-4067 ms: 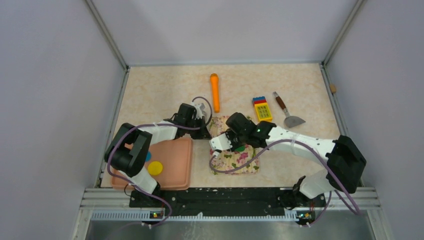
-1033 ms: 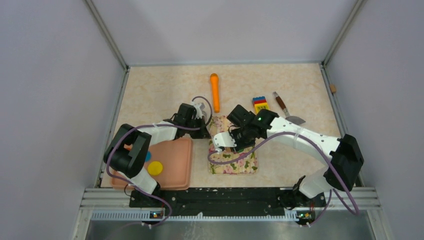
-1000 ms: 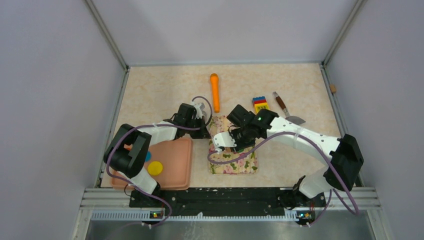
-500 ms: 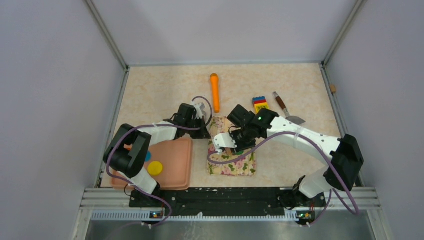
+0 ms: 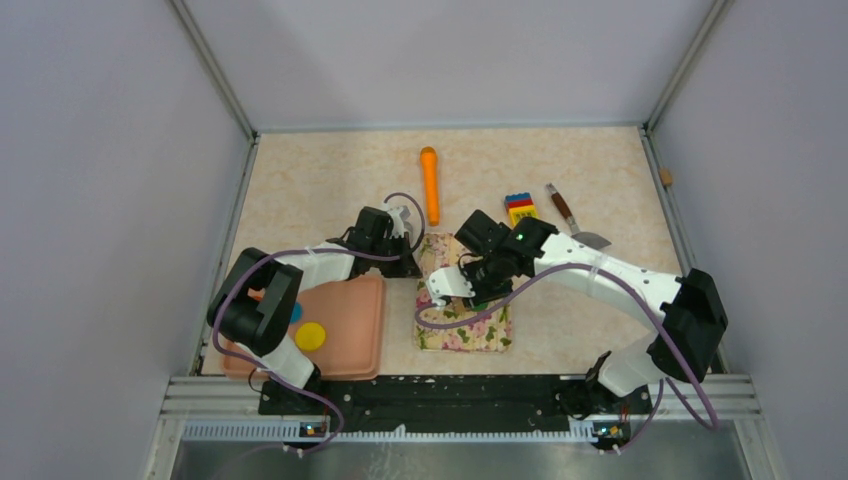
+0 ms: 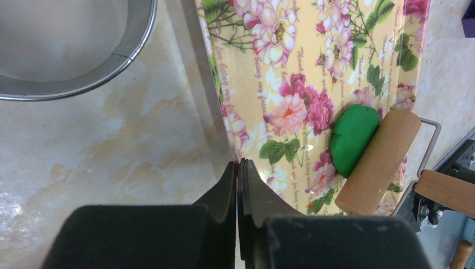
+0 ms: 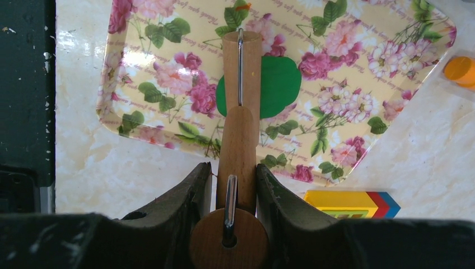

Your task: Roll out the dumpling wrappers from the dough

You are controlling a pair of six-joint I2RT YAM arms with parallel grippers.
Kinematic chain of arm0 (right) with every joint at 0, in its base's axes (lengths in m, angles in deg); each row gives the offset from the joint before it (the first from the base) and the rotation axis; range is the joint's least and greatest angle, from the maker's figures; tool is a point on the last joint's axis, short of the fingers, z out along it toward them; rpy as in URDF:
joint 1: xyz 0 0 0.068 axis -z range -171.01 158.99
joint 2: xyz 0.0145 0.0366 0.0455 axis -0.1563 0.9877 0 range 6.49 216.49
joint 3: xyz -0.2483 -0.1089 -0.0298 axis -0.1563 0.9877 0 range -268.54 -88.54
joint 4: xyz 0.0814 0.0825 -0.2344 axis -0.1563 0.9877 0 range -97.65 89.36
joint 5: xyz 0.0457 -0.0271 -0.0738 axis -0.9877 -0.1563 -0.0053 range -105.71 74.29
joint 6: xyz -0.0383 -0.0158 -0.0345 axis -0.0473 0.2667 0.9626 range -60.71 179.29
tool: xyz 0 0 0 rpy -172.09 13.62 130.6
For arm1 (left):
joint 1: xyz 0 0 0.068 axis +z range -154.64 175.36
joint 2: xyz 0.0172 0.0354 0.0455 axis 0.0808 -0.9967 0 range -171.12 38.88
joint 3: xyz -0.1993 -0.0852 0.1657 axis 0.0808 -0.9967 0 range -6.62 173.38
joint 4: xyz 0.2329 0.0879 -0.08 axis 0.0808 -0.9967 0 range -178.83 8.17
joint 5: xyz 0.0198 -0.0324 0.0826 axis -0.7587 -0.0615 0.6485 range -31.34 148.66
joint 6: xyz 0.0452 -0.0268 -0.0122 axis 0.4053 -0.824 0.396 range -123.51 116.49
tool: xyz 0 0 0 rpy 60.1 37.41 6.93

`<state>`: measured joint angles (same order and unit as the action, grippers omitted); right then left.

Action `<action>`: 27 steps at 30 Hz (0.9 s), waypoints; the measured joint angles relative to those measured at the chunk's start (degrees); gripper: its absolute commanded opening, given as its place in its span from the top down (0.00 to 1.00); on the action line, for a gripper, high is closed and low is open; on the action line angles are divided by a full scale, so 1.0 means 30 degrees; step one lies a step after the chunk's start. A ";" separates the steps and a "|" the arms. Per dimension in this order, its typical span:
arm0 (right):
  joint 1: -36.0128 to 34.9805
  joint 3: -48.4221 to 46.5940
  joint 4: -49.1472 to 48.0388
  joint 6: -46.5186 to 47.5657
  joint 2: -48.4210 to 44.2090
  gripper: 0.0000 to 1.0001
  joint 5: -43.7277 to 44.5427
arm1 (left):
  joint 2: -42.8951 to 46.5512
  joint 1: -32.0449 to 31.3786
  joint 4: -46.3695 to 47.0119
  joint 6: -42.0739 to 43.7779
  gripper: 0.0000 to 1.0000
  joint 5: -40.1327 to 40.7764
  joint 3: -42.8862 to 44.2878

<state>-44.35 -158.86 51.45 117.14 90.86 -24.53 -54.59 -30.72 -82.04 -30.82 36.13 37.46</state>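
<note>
The dough (image 7: 277,84) is a flattened green oval on the floral mat (image 7: 168,73). My right gripper (image 7: 234,168) is shut on the handle of a wooden roller (image 7: 242,67), whose drum lies on the dough's left part. In the left wrist view the dough (image 6: 353,140) sticks out from under the roller (image 6: 378,162). My left gripper (image 6: 240,163) is shut at the mat's edge (image 6: 224,112) and seems to pinch it. From above, the right gripper (image 5: 470,285) covers most of the dough over the mat (image 5: 465,332); the left gripper (image 5: 408,262) is at the mat's left edge. Yellow (image 5: 310,336) and blue (image 5: 296,313) wrappers lie on the pink tray (image 5: 350,320).
A metal ring (image 6: 67,50) stands just left of the mat. An orange stick (image 5: 429,185) lies at the back. A coloured toy block (image 5: 523,217) and a spatula (image 5: 573,222) lie right of the mat. The block also shows in the right wrist view (image 7: 350,203).
Since four seconds ago my right gripper has moved the roller a little closer to the bases, and the mat has slid slightly left. Almost nothing differs over the last half second.
</note>
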 measured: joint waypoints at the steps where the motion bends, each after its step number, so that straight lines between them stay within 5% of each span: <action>1: 0.0000 0.0000 0.0044 0.0000 0.0000 1.00 -0.0036 | 0.0000 0.0000 0.0000 0.0000 1.00 0.0007 0.0000; 27: -0.0262 0.0160 0.2463 -0.0546 -0.0146 1.00 -0.2222 | 0.0000 0.0000 0.0007 -0.0007 1.00 0.0029 0.0000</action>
<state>-45.14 -158.38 58.83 115.50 90.43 -31.20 -54.59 -30.72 -82.01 -30.84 36.22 37.46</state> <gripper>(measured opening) 0.329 0.009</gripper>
